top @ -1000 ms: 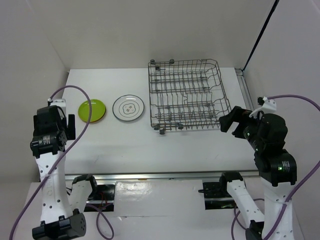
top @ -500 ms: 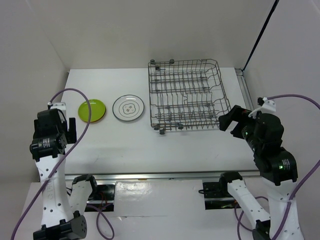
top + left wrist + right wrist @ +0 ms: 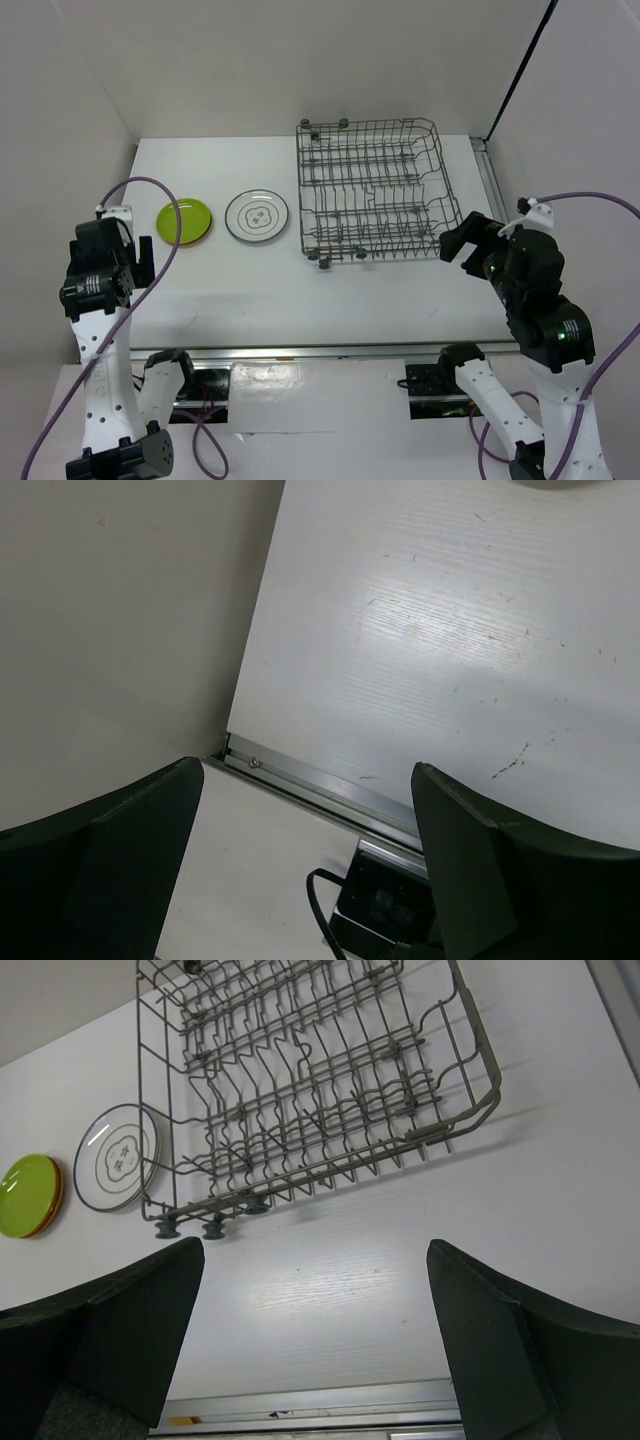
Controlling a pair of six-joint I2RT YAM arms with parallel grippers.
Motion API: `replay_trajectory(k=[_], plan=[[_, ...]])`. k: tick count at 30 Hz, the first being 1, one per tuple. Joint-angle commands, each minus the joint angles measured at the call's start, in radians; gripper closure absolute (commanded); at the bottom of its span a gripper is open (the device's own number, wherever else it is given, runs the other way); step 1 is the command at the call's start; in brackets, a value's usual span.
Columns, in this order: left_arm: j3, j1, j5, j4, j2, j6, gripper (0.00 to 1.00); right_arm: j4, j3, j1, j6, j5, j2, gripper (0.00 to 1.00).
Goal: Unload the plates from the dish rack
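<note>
The dish rack stands at the back right of the table, and I see no plate in it. It also shows in the right wrist view. A lime green plate lies on an orange plate at the left. A white plate with a grey line drawing lies beside them. The blue-rimmed plate does not show. My left gripper is open and empty near the table's left front corner. My right gripper is open and empty, above the table in front of the rack's right corner.
White walls close in the table at the left, back and right. A metal rail runs along the table's near edge. A purple cable loops from the left arm over the green plate's side.
My left arm has drawn back a little toward the near edge, away from the green plate. My right arm has shifted only slightly. The plates and rack have not moved.
</note>
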Motion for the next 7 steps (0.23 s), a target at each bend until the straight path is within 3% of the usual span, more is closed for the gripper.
replay_trajectory(k=[1,7], plan=[[0.029,0.006,0.008,0.003,-0.004,-0.033,0.0,0.037,-0.011,0.021,0.016,0.035,0.002,0.0],[0.029,0.006,0.017,0.013,0.005,-0.033,0.0,0.037,-0.011,0.021,0.034,0.044,0.021,0.0]])
